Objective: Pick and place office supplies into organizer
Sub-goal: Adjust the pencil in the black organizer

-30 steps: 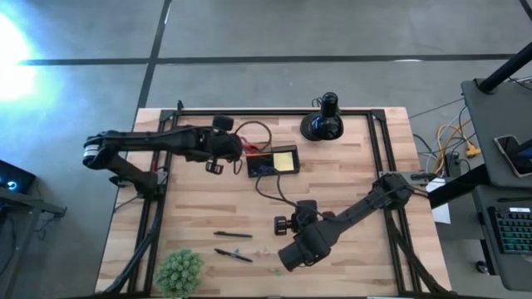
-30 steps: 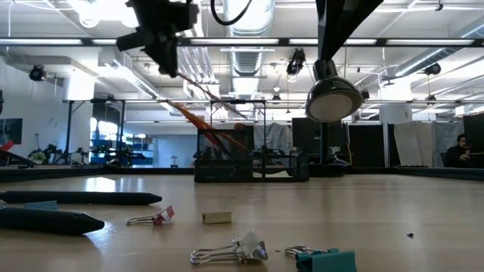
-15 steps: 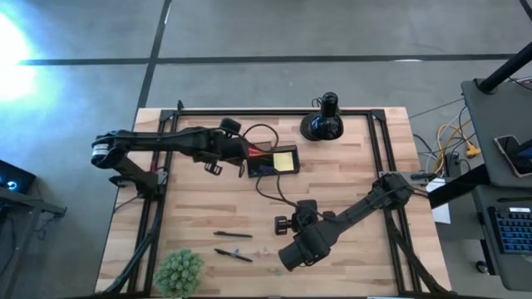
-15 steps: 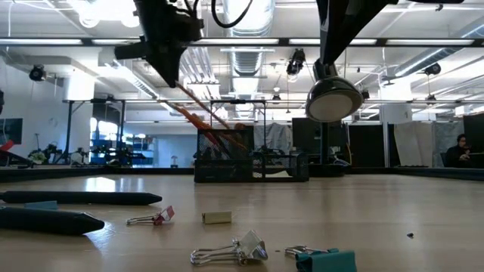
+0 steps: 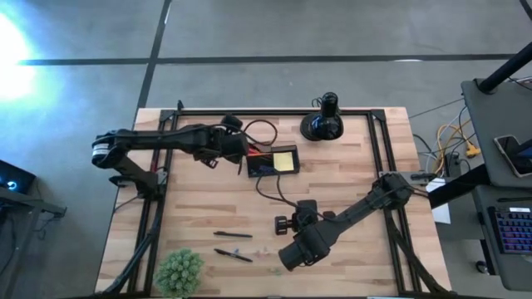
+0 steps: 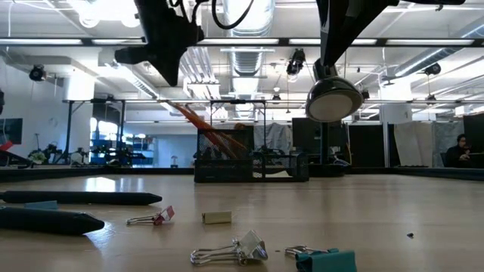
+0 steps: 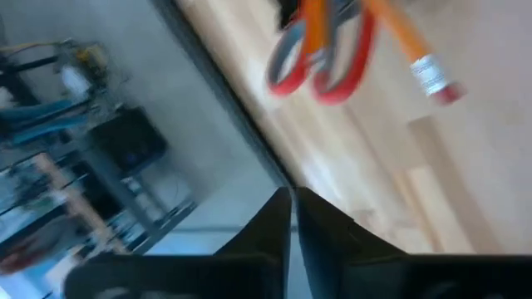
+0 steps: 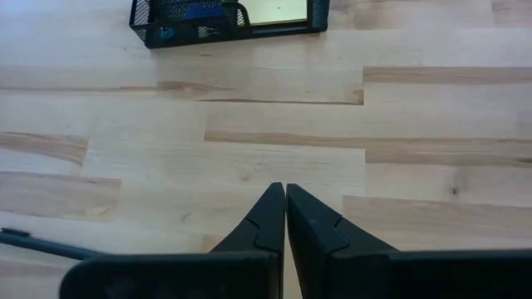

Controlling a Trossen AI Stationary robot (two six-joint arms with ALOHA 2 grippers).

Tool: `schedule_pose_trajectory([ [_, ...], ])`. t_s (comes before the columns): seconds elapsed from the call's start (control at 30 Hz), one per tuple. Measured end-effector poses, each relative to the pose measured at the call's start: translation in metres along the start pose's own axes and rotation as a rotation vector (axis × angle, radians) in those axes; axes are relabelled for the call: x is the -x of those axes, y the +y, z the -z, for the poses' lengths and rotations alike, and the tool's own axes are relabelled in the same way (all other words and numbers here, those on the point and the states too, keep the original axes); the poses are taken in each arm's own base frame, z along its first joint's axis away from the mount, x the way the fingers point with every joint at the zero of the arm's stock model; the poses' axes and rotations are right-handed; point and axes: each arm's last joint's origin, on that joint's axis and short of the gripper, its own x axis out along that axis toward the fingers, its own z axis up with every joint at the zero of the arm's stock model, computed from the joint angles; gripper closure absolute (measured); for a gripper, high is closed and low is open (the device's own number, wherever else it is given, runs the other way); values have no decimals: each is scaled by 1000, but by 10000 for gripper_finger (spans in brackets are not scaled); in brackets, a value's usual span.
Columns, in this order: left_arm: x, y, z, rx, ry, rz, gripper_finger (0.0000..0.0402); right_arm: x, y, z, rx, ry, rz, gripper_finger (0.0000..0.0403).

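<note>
Risk: scissors (image 7: 320, 58) and orange pencil (image 7: 407, 46) lean out of organizer (image 5: 272, 161); your left gripper (image 5: 233, 146), just beside organizer's outer end, can knock them out or tip box on retreat. Left fingers pressed together, holding nothing. Right gripper (image 5: 293, 256) hovers well short of organizer, fingers closed, empty, near black pens (image 5: 233, 245) you have yet to collect.

Bare table (image 5: 349, 178) between organizer (image 5: 271, 161) and 2 pens (image 5: 233, 245).
</note>
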Motion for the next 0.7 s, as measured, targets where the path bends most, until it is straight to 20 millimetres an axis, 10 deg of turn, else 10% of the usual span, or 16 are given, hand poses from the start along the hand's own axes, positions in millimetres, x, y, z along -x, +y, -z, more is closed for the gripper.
schedule_pose_trajectory([
  [0.37,7,9,0,100,-71,3,400,1,0,1,2,1,-1,394],
  [0.7,28,-2,31,609,-427,271,366,1,-2,3,10,1,-1,394],
])
